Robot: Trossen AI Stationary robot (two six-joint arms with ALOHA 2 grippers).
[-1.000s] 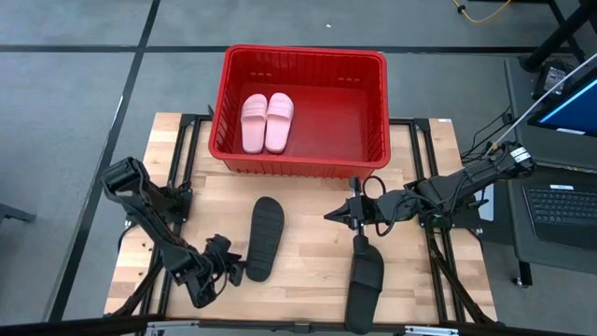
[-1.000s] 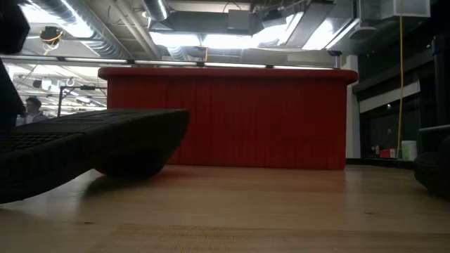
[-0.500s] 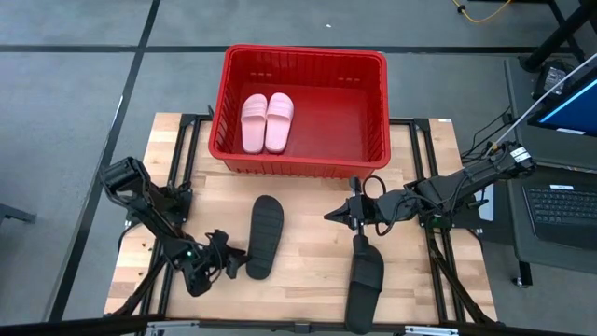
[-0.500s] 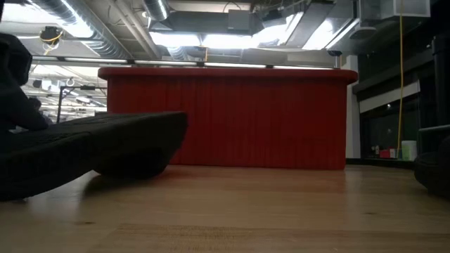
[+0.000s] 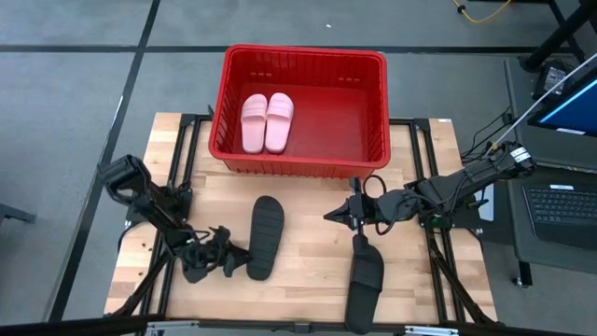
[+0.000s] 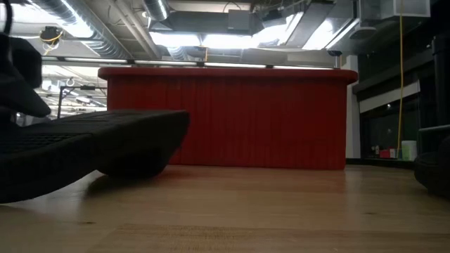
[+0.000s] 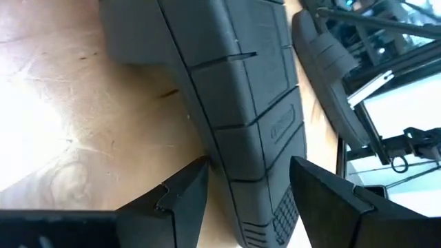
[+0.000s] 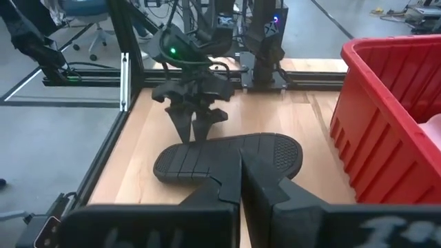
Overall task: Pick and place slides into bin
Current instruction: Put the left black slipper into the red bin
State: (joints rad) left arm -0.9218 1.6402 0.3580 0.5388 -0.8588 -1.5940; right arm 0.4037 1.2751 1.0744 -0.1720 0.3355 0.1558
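Near the tabletop's front-left corner: left gripper open astride black slide, sole-up, ready to clamp. Right gripper shut, idle mid-table. Pink pair already inside bin.

The surface under me is pale wood with visible grain and a soft sheen. The black slide before my left end effector looks like matt, grooved rubber. The bin is glossy red plastic; the pink slides look smooth and matt.
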